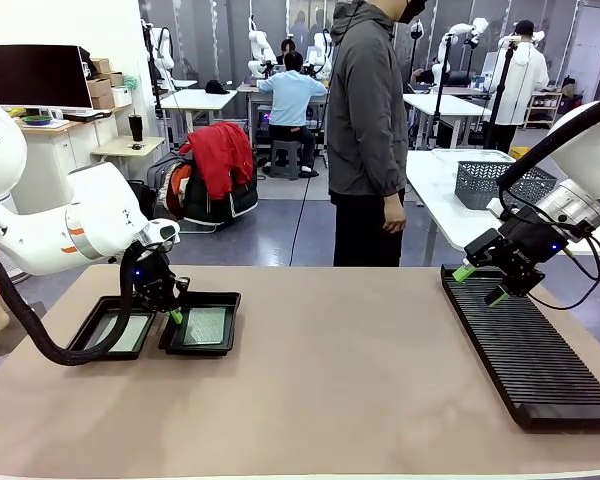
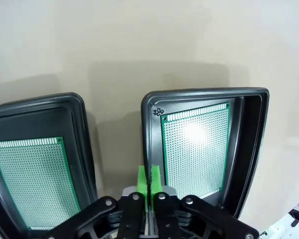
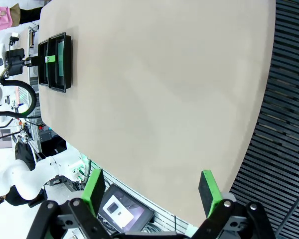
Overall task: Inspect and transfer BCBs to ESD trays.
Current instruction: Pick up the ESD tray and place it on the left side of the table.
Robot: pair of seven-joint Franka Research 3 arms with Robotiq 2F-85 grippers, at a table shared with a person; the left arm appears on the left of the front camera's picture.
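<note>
Our left hand (image 2: 149, 181) hangs with fingers closed on the left rim of the right-hand one of two trays. A board (image 2: 197, 149) lies in each, just beside our fingertips. Our right hand (image 3: 152, 191), spread wide, hovers over the rack (image 1: 525, 345). We judge placement done; next, lift clear of the surface (image 1: 330, 380).

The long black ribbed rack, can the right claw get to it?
Probably yes. The right claw hangs open just above the long black ribbed rack, and nothing lies between them.
</note>
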